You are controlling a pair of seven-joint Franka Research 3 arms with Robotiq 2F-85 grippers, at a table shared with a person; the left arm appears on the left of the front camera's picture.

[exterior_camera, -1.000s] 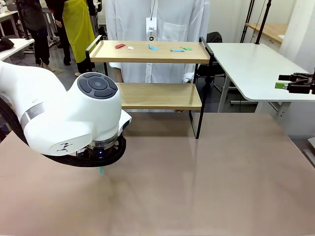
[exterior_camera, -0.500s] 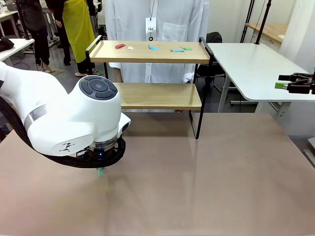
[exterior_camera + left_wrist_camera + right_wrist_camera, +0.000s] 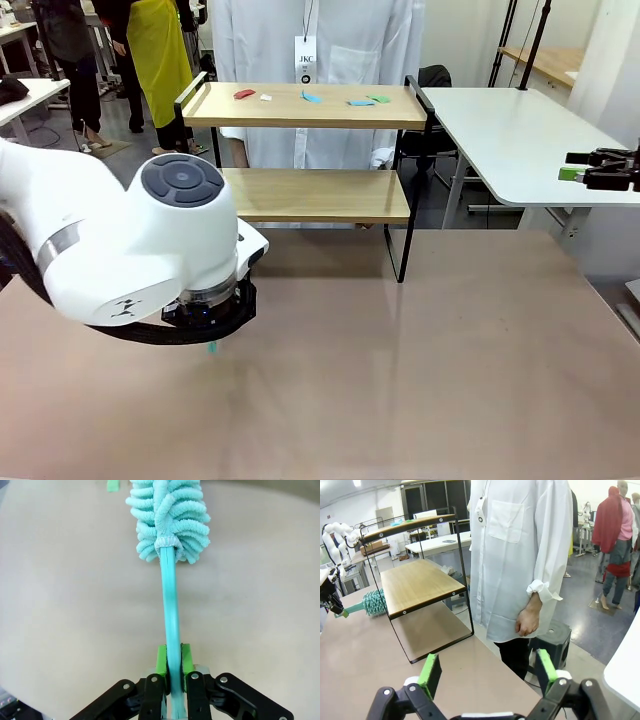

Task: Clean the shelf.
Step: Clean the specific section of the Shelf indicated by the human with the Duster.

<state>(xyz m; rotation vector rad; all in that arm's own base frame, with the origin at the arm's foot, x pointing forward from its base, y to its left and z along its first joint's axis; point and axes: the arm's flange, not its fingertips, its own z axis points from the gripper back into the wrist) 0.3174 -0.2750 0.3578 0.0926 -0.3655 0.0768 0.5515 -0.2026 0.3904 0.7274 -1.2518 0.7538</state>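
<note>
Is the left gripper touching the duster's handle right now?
Touching. The left wrist view shows the left gripper with both green pads pressed against the duster handle, no gap on either side.

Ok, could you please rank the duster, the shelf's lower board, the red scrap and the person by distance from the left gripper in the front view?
1. Duster, clamped in the left gripper.
2. Shelf's lower board, just beyond, centre.
3. Red scrap, on the top board's left.
4. Person, farthest, at the far side.
</note>
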